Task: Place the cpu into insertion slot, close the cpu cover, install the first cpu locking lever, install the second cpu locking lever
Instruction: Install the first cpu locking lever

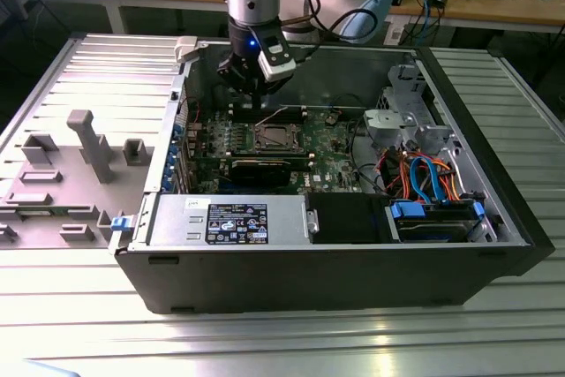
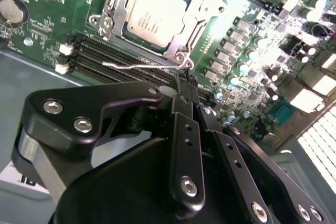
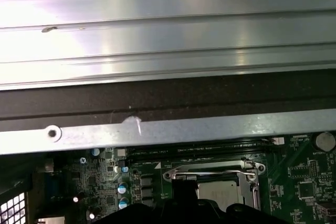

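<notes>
**Tool over the socket with the chip seated and the cover down**

At the exterior view's left you have the grey plastic fixture tray (image 1: 66, 161) lying on the ribbed aluminium worktop (image 1: 265, 342), just beside the open black computer case (image 1: 335, 271). Moving right along the case's near side, there is the silver power supply box with its black label plate (image 1: 237, 222), then a bundle of orange and blue cables (image 1: 424, 174) near the exterior view's right.

Inside the case, on the green circuit board (image 1: 331, 161), your black two-fingered tool (image 1: 254, 94) hangs from the grey arm, close above the board and just behind the socket.

In the second wrist view the tool (image 2: 185, 80) has its fingers drawn together, tips meeting over a thin silver wire locking lever (image 2: 142, 65) that runs along the long black memory slots (image 2: 105, 59); you cannot tell from here whether the lever is actually pinched between them.

The small square silver-topped cpu (image 2: 155, 14) sits in the dark-framed insertion slot (image 2: 181, 43). The square silver metal cpu cover (image 2: 202, 17) lies flat around it, its cut-out framing the chip's top.

In the first wrist view you see the same cpu (image 3: 223, 192) under the cpu cover (image 3: 210, 170), with the case's metal edge rail (image 3: 173, 129) beyond it.
</notes>
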Robot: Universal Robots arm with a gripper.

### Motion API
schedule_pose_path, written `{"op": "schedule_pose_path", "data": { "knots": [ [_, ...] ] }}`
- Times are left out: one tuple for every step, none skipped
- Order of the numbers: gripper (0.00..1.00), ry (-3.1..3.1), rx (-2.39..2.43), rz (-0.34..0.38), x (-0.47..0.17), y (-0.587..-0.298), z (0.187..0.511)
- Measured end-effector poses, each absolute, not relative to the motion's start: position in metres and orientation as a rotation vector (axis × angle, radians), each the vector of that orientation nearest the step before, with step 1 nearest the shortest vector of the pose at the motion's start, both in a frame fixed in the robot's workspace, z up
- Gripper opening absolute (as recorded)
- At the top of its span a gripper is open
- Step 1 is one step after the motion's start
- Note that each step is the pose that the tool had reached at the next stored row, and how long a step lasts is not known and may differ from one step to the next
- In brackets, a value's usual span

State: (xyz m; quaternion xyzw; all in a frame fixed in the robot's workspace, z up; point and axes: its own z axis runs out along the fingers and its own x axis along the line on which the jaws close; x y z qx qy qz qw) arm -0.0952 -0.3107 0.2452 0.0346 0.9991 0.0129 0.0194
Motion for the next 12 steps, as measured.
{"op": "schedule_pose_path", "data": {
  "knots": [
    [0.11,3.101,0.108,0.042,-0.0934,-0.3107,0.2432],
    [0.11,3.101,0.108,0.044,-0.0924,-0.3107,0.2425],
    [0.11,3.101,0.108,0.056,-0.0919,-0.3108,0.2424],
    [0.11,3.101,0.108,0.073,-0.091,-0.3107,0.2421],
    [0.11,3.101,0.108,0.089,-0.0896,-0.3107,0.2412],
    [0.11,3.101,0.107,0.09,-0.0891,-0.3107,0.2397],
    [0.11,3.101,0.1,0.089,-0.0886,-0.3107,0.2391],
    [0.11,3.102,0.086,0.088,-0.0883,-0.3107,0.2385],
    [0.11,3.103,0.066,0.088,-0.0882,-0.3107,0.2378],
    [0.11,3.103,0.055,0.088,-0.0879,-0.3107,0.2371],
    [0.11,3.103,0.05,0.088,-0.0871,-0.3104,0.2363],
    [0.11,3.103,0.05,0.089,-0.0858,-0.3099,0.2356]
  ]
}}
